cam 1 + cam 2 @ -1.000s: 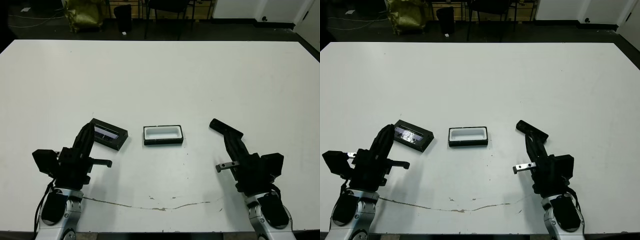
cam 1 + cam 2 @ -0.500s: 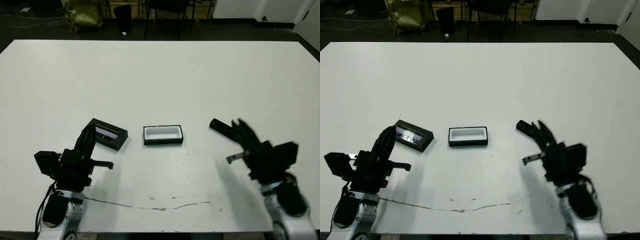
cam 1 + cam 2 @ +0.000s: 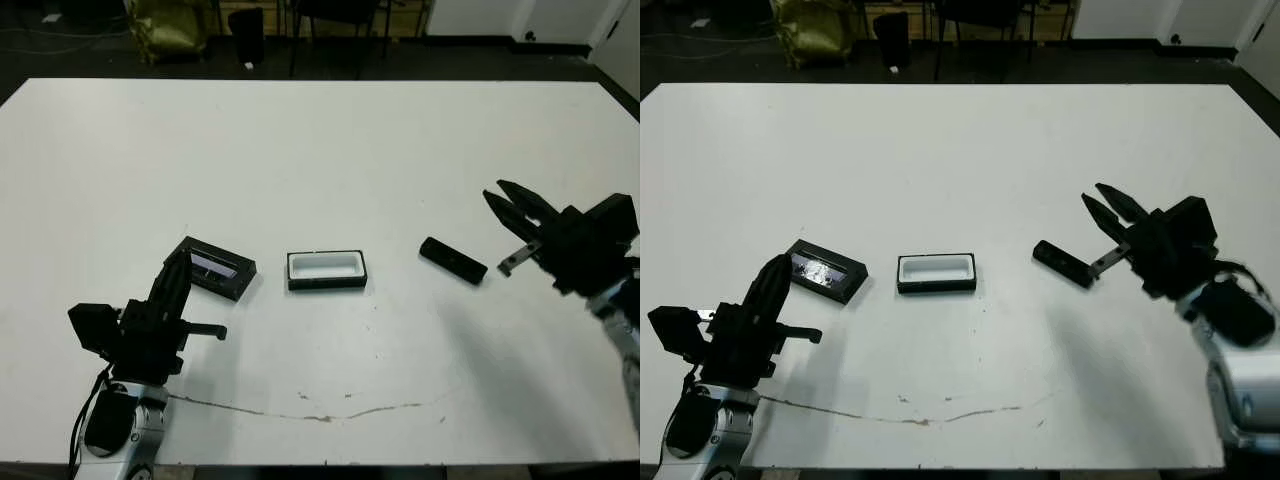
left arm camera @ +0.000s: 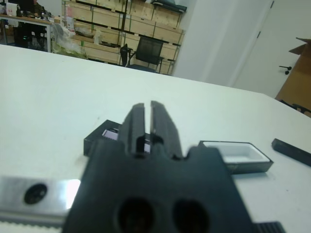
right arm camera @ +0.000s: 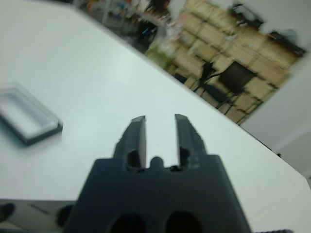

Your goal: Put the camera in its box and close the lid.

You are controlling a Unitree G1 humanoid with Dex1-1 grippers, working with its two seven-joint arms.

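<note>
Jaws of the right gripper (image 3: 508,205) stand parted with nothing between them, raised clear of the table (image 3: 330,150) at its right side. One second ago this gripper lay low near the front edge with its fingers over the camera (image 3: 453,260); it has since lifted and swung out to the right, leaving the camera flat and uncovered on the table, just left of the fingertips and not touched by them. Camera position unchanged. Jaws of the left gripper (image 3: 180,266) are closed on nothing, fingers pressed together with only a thin slit, tips just short of the lid (image 3: 218,268); no change from the earlier frames. Lid lies window-up, at an angle, left of the box (image 3: 326,270). Box sits open at mid-table, white lining showing, between lid and camera, apart from both.
</note>
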